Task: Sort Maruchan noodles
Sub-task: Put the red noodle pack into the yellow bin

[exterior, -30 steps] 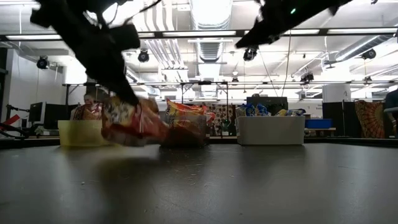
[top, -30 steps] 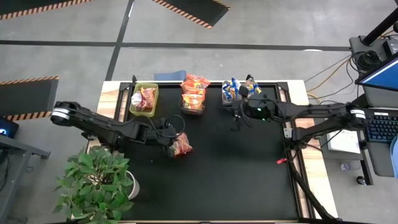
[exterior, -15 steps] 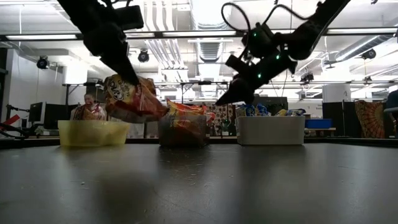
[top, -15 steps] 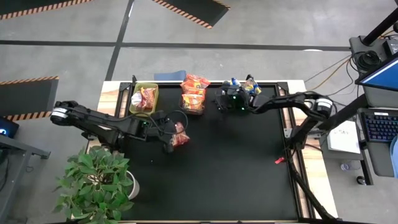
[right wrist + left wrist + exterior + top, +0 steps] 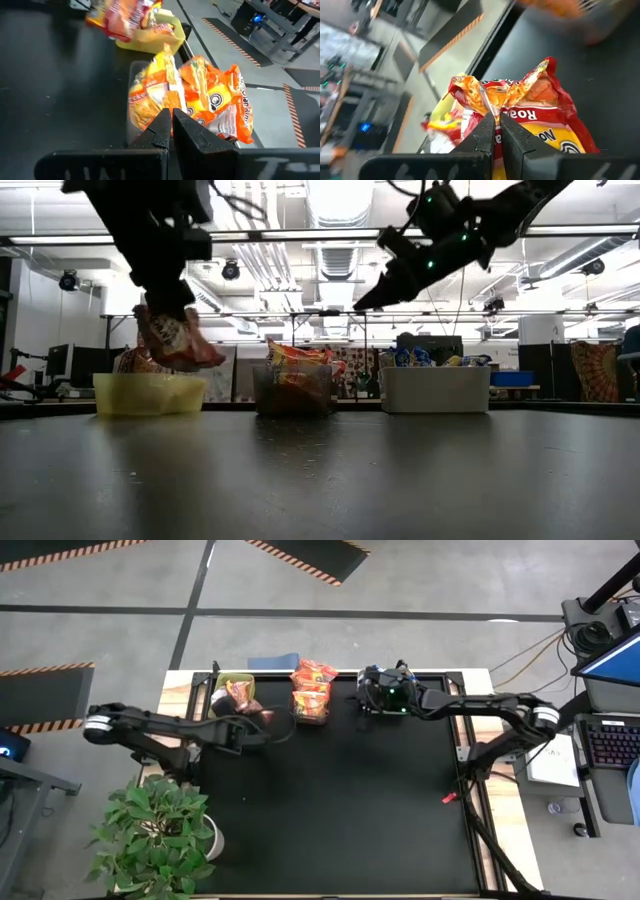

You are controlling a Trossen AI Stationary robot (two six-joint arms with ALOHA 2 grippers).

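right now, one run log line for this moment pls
left gripper: shut on red noodle packet, over yellow bin | right gripper: shut, empty, above white bin

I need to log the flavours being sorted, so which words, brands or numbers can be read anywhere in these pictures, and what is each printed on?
"Roa": partial word on the red-and-yellow crinkly plastic noodle packet pinched by the left tool, cut off by its fingers.
Second line on that packet: upside down, not readable.
Orange crinkly plastic noodle packets in the dark middle bin: print only partly readable, round logo too blurred to read.
Elsewhere: nothing legible.
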